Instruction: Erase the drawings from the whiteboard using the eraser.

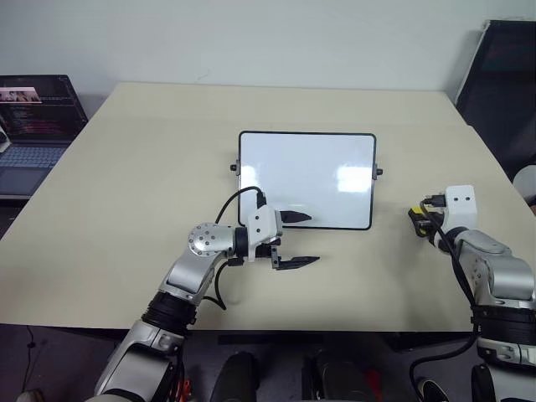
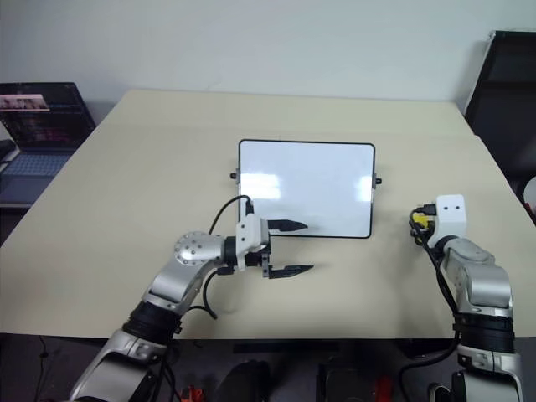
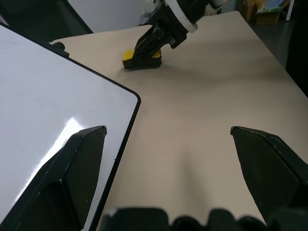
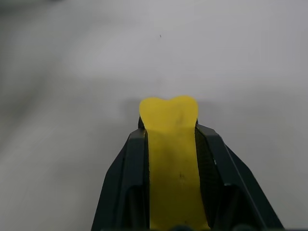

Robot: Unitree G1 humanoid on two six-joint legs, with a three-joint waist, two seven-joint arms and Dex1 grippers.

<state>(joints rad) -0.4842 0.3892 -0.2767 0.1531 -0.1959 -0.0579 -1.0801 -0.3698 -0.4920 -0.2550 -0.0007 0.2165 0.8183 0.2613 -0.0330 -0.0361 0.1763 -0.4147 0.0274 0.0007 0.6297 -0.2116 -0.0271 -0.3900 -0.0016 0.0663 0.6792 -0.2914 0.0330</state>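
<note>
Table (image 1: 126, 209): you have a broad beige top, with a laptop (image 1: 33, 126) off its far left edge
Whiteboard (image 1: 318, 167): it lies flat mid-table in front of you, long side across; its glossy white face looks clean to you, no marks you can make out
Left gripper (image 1: 300, 240): your fingers stand spread apart and hold nothing, one over the board's near left edge, the other over bare table just nearer
Right gripper (image 4: 171, 139): you have it clamped on the eraser (image 4: 171, 159), low at the table, well right of the board
</note>
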